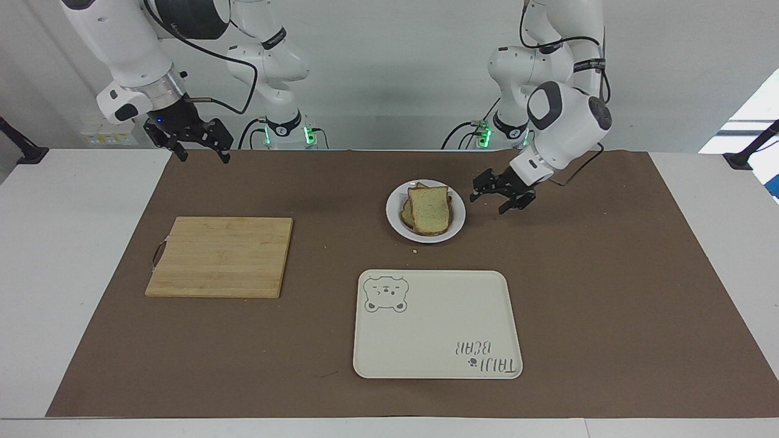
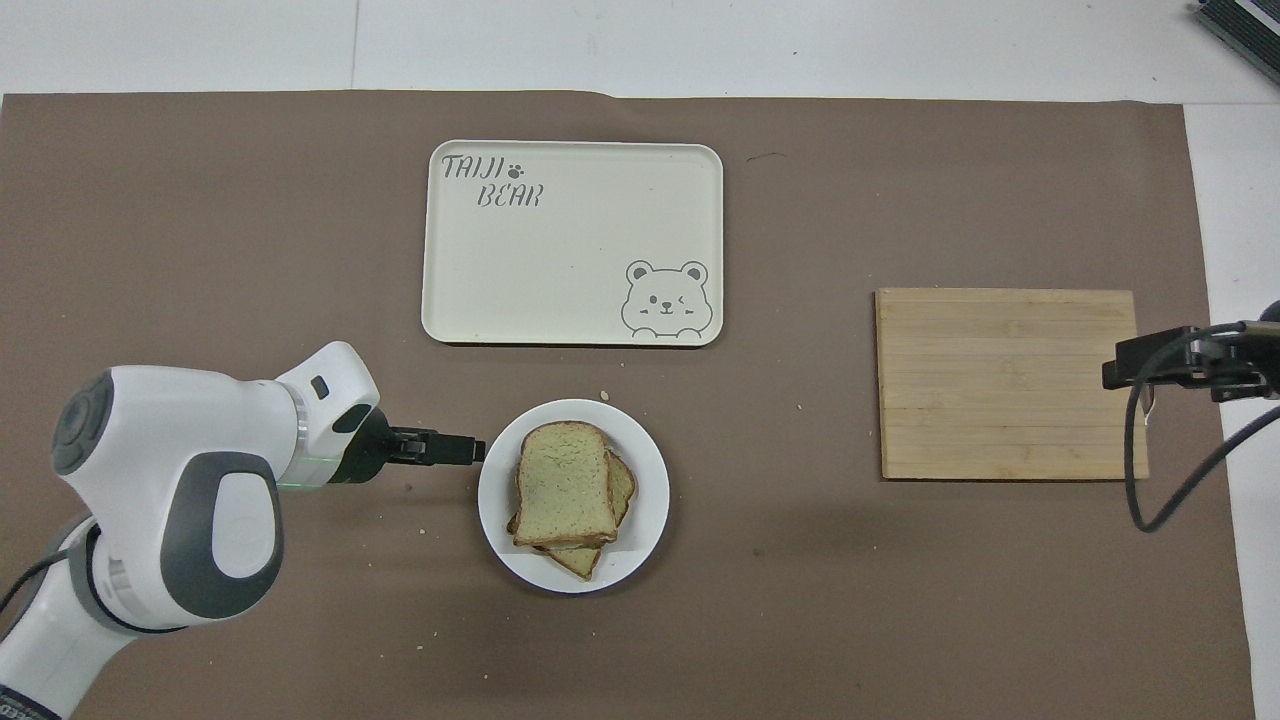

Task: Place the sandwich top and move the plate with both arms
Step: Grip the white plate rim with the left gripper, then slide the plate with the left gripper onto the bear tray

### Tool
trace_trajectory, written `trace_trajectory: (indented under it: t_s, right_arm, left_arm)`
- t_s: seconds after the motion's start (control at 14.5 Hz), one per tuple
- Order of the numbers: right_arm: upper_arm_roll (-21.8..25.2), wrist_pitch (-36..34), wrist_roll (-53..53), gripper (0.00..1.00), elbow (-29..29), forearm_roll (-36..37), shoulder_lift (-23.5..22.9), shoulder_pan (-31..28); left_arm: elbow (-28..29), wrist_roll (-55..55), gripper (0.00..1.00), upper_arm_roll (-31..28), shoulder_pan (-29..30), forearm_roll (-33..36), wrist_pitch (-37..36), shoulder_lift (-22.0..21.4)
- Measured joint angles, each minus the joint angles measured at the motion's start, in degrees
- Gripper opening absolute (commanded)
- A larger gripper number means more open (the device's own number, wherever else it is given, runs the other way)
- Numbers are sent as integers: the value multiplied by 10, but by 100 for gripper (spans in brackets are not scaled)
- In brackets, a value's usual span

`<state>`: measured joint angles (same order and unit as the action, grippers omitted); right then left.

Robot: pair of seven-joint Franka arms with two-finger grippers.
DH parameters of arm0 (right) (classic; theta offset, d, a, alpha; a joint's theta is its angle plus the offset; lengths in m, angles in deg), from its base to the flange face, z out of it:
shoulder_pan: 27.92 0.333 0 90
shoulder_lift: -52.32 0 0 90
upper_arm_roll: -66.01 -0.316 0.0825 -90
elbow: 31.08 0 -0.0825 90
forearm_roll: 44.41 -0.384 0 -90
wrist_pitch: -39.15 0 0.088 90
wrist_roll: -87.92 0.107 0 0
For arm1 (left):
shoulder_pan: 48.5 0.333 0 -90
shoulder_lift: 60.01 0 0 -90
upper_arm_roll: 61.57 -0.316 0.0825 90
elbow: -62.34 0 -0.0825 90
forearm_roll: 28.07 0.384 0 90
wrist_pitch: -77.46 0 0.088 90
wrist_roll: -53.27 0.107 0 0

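Note:
The sandwich top lies on a stack of bread slices on the white plate, on the brown mat. In the overhead view the sandwich top covers most of the slices under it on the plate. My left gripper is open and empty, low over the mat just beside the plate's rim toward the left arm's end, a small gap apart; it also shows in the overhead view. My right gripper is open and empty, raised at the right arm's end, over the cutting board's edge in the overhead view.
A cream tray with a bear drawing lies farther from the robots than the plate; it also shows in the overhead view. A wooden cutting board lies toward the right arm's end, also in the overhead view. Crumbs dot the mat.

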<state>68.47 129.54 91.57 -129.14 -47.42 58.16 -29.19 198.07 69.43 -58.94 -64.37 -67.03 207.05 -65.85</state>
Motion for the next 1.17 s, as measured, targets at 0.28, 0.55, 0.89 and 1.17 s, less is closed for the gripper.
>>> trace_trajectory:
  t_s: [0.28, 0.55, 0.89, 1.17]
  right_arm:
    - [-2, -3, 0, 100, 30, 0, 11, 0]
    - [-6, -38, 0, 100, 72, 9, 17, 1]
    - [-8, -60, 0, 100, 97, 20, 18, 2]
    - [-11, -61, 0, 100, 97, 20, 20, 2]
  left_arm:
    - [41, 149, 100, -8, -2, -109, 13, 15]
    - [63, 245, 93, -11, -2, -188, 17, 30]
    - [75, 262, 56, -11, -2, -216, 18, 42]
    - [81, 297, 39, -10, -3, -266, 21, 67]
